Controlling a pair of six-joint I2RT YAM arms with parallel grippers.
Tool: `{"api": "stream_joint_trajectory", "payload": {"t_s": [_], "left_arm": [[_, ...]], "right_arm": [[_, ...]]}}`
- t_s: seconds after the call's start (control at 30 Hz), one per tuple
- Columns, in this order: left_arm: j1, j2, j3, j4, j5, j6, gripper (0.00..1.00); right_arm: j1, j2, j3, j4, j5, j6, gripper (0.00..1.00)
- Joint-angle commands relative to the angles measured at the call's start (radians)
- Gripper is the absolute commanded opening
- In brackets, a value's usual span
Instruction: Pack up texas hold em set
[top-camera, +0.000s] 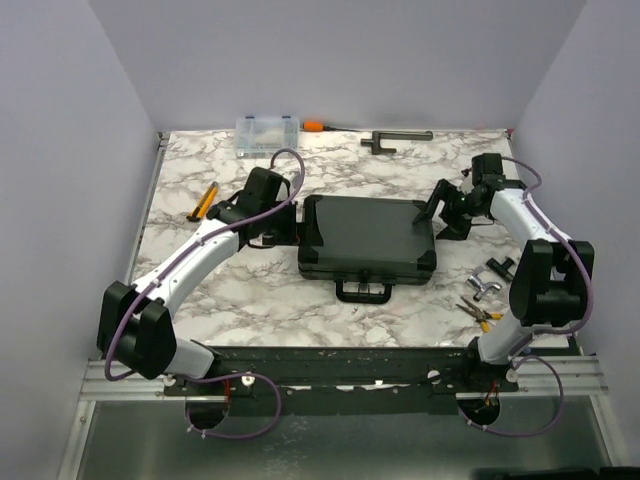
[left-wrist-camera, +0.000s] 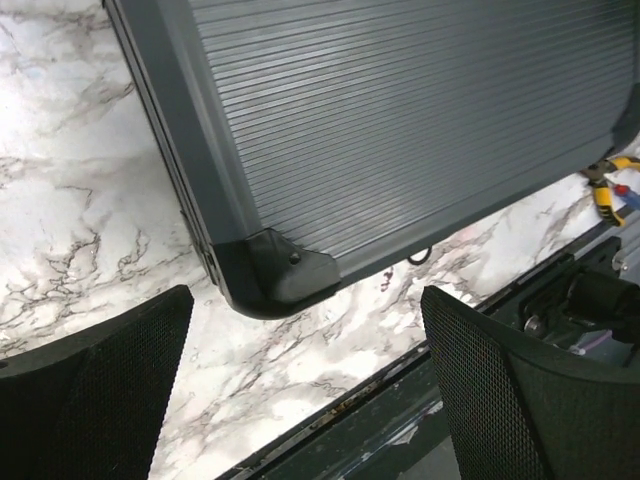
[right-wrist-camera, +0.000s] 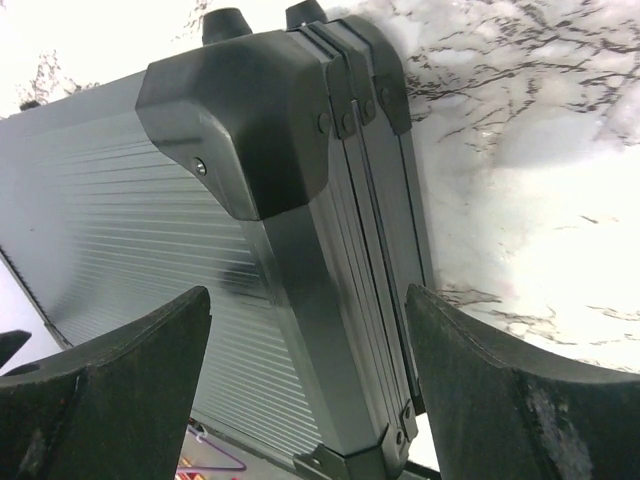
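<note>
The black hard case (top-camera: 368, 240) of the texas hold em set lies shut and flat in the middle of the marble table, with its handle (top-camera: 363, 291) facing the arms. Chips, cards and dice are out of view. My left gripper (top-camera: 292, 226) hovers at the case's left end. In the left wrist view it (left-wrist-camera: 305, 308) is open over bare marble, just short of the case's rounded corner (left-wrist-camera: 275, 275). My right gripper (top-camera: 441, 213) is at the case's right end. It (right-wrist-camera: 308, 292) is open and straddles the side edge of the case (right-wrist-camera: 330, 330), with a gap at each finger.
A clear organizer box (top-camera: 268, 134), an orange-handled screwdriver (top-camera: 325, 127) and a black tool (top-camera: 395, 138) lie along the back edge. Another orange-handled tool (top-camera: 205, 201) lies at the left. Pliers (top-camera: 478, 312) and small black parts (top-camera: 497, 268) lie at the right front. The table's front rail (left-wrist-camera: 400, 400) is close by.
</note>
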Motion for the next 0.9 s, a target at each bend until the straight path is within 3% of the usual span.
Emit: {"api": "stream_joint_trajectory", "payload": {"t_s": [0.0, 0.23, 0.4, 0.87], "left_arm": [[0.013, 0.054, -0.032, 0.016, 0.017, 0.021, 0.94], [0.021, 0.081, -0.12, 0.076, 0.058, -0.008, 0.81], [0.024, 0.03, -0.215, 0.116, 0.07, -0.038, 0.79], [0.027, -0.314, -0.517, 0.11, 0.052, -0.16, 0.79]], "right_arm": [[0.04, 0.043, -0.022, 0.03, 0.01, -0.017, 0.81], [0.107, 0.079, -0.013, 0.071, -0.013, -0.018, 0.76], [0.197, 0.143, 0.069, 0.074, -0.018, -0.028, 0.75], [0.472, 0.378, 0.324, 0.124, -0.005, -0.02, 0.75]]}}
